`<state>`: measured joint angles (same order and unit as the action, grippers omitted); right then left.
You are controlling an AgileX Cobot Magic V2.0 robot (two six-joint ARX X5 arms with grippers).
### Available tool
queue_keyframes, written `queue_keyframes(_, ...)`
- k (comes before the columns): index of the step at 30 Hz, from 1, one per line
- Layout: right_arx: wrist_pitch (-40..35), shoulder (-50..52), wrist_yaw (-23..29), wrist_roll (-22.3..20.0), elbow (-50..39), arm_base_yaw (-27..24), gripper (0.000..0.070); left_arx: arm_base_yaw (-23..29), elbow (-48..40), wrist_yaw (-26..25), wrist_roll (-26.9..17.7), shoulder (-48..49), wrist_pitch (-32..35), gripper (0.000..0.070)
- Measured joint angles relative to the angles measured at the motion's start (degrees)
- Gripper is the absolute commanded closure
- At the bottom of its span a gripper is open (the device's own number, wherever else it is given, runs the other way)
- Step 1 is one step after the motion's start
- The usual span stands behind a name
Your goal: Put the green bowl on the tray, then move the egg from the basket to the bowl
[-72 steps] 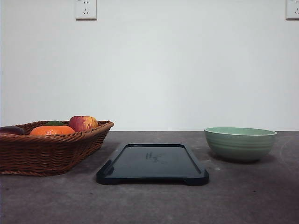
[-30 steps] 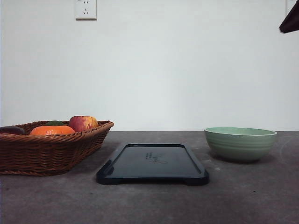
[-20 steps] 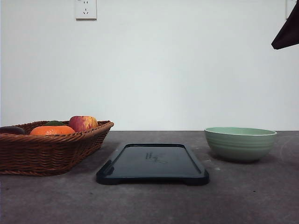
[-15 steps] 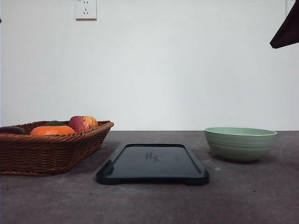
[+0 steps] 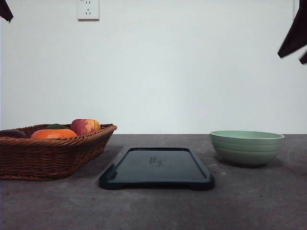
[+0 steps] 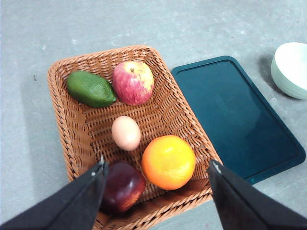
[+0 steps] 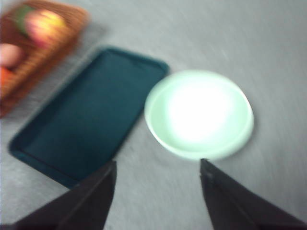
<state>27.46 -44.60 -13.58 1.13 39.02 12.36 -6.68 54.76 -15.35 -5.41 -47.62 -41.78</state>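
The green bowl (image 5: 246, 147) stands empty on the table right of the black tray (image 5: 157, 167); it is also visible in the right wrist view (image 7: 199, 113) and the left wrist view (image 6: 291, 69). The tray (image 7: 91, 115) lies bare in the middle. A pale egg (image 6: 126, 133) rests in the wicker basket (image 6: 72, 139) among fruit. My left gripper (image 6: 156, 167) hangs open high above the basket. My right gripper (image 7: 158, 165) is open high above the table, near the bowl, with nothing between its fingers. In the front view, dark tips of both arms show at the top corners.
The basket (image 5: 53, 153) at the left holds a red apple (image 6: 133, 82), a green avocado (image 6: 90, 88), an orange (image 6: 168, 162) and a dark red fruit (image 6: 122, 186). Grey table surface surrounds the tray. A white wall with sockets stands behind.
Both arms have come into view at the top corners of the front view, the right one first and lowering a little, the left one just now. Bowl, tray and basket have not moved.
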Motion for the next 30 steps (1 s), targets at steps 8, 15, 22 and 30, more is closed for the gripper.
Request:
queue_keyframes(8, 8.35, -10.0, 4.5, 7.45, 9.58, -0.04, 0.0363, 0.0, 0.0, 0.0, 1.71, 0.0, 0.02, 0.027)
queue_keyframes(15, 12.9, -20.61, 5.9, 9.63, 18.19, -1.47, 0.0363, 0.0, 0.0, 0.0, 1.96, 0.0, 0.02, 0.0271)
queue_keyframes(22, 12.95, -30.78, 5.94, 9.78, 22.58, -4.19, 0.0363, 0.0, 0.0, 0.0, 2.92, 0.0, 0.26, 0.0271)
queue_keyframes(30, 8.72, -39.79, 5.09, 9.83, 23.42, -6.38, 0.0364, 0.0, 0.04, 0.0, 3.32, 0.0, 0.44, 0.0271)
